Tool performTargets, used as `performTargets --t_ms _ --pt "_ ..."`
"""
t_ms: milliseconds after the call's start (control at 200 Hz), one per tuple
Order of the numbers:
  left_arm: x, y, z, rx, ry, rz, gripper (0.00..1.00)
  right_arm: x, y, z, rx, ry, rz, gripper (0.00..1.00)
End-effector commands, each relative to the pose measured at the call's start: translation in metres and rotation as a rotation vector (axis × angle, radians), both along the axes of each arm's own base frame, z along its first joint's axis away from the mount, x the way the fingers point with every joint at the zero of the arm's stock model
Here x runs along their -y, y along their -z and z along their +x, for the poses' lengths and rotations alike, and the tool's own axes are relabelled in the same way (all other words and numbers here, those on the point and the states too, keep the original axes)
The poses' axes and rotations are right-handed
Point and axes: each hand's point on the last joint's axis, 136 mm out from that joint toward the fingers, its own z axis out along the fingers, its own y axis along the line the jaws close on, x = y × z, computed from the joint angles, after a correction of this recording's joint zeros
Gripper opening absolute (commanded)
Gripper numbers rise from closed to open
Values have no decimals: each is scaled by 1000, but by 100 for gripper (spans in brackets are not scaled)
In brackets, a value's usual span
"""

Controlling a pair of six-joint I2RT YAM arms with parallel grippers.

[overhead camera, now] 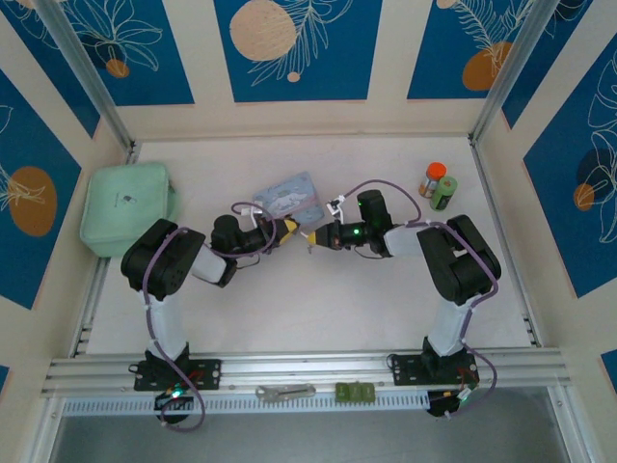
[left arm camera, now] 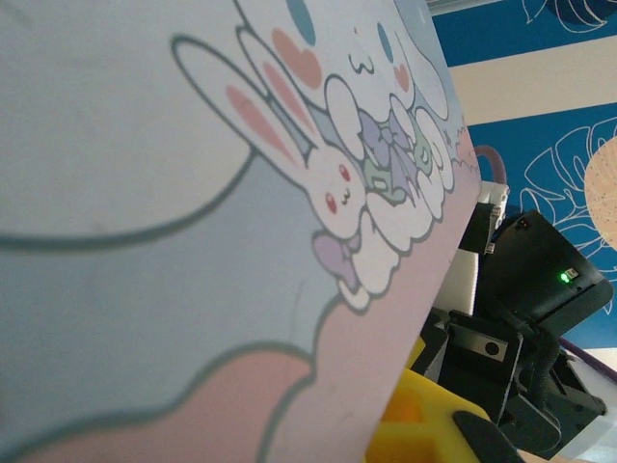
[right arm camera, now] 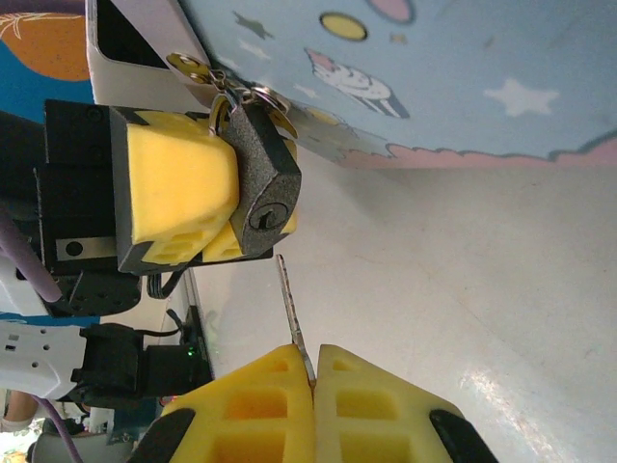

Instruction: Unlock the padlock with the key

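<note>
The dark padlock (right arm camera: 262, 183) hangs above the table, with my left gripper (overhead camera: 286, 231) shut on it between yellow pads (right arm camera: 178, 183). Its keyhole (right arm camera: 262, 215) faces the right wrist camera, and a small bunch of spare keys (right arm camera: 207, 69) hangs from the shackle. My right gripper (right arm camera: 314, 371) is shut on the thin silvery key (right arm camera: 292, 309), whose blade points up. The key's tip stands just below the padlock body, slightly right of the keyhole and apart from it. From above, the two grippers meet tip to tip, the right gripper (overhead camera: 311, 240) just right of the left.
The pale blue patterned tin (overhead camera: 289, 197) lies right behind the grippers and looms close in the left wrist view (left arm camera: 193, 193). A mint green pouch (overhead camera: 127, 207) sits at left and two small bottles (overhead camera: 439, 185) at back right. A silver tool (overhead camera: 286, 392) lies on the front rail.
</note>
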Motion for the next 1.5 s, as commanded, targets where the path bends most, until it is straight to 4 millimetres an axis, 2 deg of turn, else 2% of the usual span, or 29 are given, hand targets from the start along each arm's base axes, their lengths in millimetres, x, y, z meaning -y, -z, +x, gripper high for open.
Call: performTargets --t_ms 0,535,1090,1491 --pt "7 -24 0 79 15 -42 0 -1 -4 -3 20 -5 0 0" --pt "10 -26 -4 83 26 -42 0 -7 -17 11 67 20 18 0" --pt "13 -25 -6 88 39 -40 0 -18 -23 5 66 -34 55 0" --pt "23 -40 -18 134 124 -74 0 -24 -29 17 58 -16 44 0"
